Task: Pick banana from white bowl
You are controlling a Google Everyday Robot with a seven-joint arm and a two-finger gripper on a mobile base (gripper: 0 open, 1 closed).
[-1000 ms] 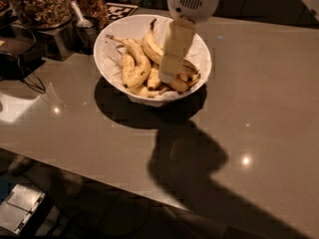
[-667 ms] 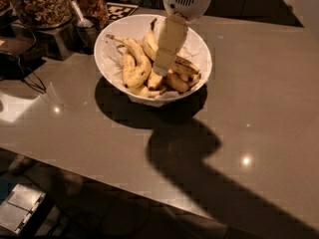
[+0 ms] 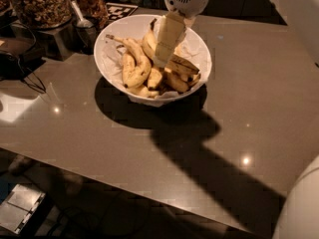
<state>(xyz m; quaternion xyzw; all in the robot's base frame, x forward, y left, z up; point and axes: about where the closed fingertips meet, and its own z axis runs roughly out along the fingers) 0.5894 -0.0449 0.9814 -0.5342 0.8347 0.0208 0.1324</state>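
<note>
The white bowl [image 3: 110, 73] stands at the back middle of the grey table, lined with crinkled white paper and holding several bananas. The banana [image 3: 182, 64], long and gently curved with brown speckles, runs from a dark stem at the bowl's far side to its right side. My gripper [image 3: 161, 60] reaches down from above into the middle of the bowl, its tip on or just over this banana's middle part, which it hides. A strongly curved banana [image 3: 137, 61] with a long thin stem lies on the left. Short stubby bananas [image 3: 154, 78] lie at the front.
Glass jars of nuts and snacks [image 3: 40, 4] stand at the back left, with a metal scoop [image 3: 79, 19] and a black-and-white marker tag [image 3: 122, 9] beside them. A black cable [image 3: 22, 76] lies at the left. My white body [image 3: 301, 208] shows at the lower right.
My gripper has moved left across the bowl, from its right side to its middle. The bowl and the bananas have not visibly moved.
</note>
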